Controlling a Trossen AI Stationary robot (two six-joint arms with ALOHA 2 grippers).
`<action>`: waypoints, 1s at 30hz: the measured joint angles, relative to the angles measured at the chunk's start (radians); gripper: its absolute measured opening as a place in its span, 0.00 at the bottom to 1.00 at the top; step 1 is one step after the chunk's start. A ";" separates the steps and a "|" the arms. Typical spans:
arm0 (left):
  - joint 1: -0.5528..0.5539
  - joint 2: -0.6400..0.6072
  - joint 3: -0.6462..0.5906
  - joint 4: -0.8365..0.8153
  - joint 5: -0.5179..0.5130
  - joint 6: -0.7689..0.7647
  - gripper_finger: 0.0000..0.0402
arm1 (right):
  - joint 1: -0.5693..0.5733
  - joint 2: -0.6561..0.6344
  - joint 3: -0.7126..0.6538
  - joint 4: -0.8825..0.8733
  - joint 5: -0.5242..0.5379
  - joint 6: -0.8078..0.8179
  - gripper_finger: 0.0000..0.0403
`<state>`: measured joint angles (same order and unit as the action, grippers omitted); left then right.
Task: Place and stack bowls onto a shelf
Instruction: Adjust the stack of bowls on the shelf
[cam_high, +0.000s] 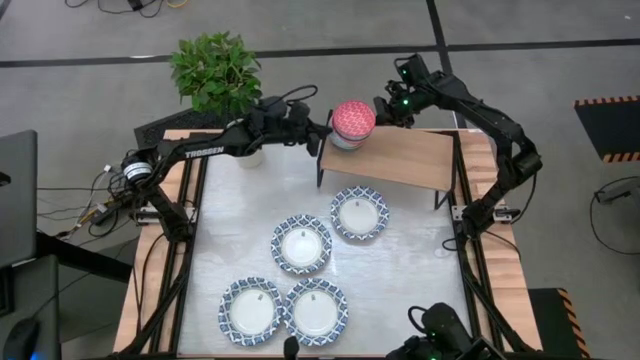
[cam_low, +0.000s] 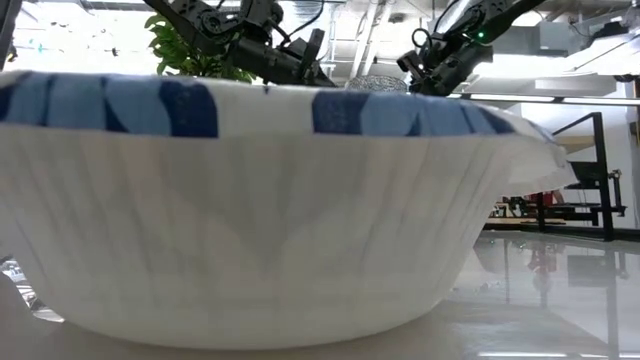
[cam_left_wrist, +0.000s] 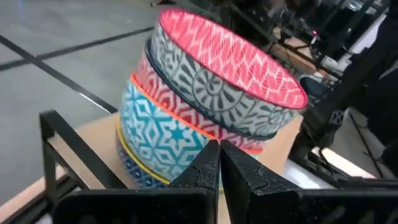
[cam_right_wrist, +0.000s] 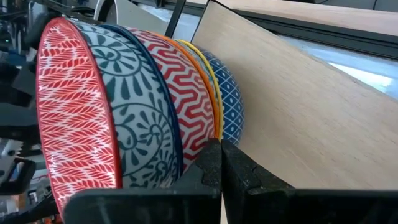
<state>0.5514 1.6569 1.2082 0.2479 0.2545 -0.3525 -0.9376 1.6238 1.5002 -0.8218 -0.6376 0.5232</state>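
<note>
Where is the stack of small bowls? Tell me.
In the high view, the stack of small bowls stands on the shelf's left end, between the left gripper and right gripper, beyond the four blue-and-white bowls.

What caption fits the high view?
Both grippers flank stacked small bowls on the shelf.

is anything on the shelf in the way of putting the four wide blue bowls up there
Only the stack of small bowls, at the shelf's left end, between the left gripper and right gripper. The rest of the board is bare; the four wide bowls lie on the table.
</note>
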 joint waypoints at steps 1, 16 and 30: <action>-0.001 0.000 0.000 0.004 -0.014 0.004 0.00 | 0.001 0.000 0.000 -0.002 0.000 0.000 0.04; -0.008 -0.002 0.001 -0.055 -0.083 0.034 0.00 | 0.002 0.000 0.000 -0.005 -0.001 0.000 0.04; -0.016 0.034 0.001 -0.102 -0.079 0.042 0.00 | 0.002 0.000 0.000 -0.008 -0.008 -0.007 0.04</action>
<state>0.5356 1.6911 1.2087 0.1464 0.1751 -0.3107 -0.9356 1.6241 1.5002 -0.8301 -0.6456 0.5163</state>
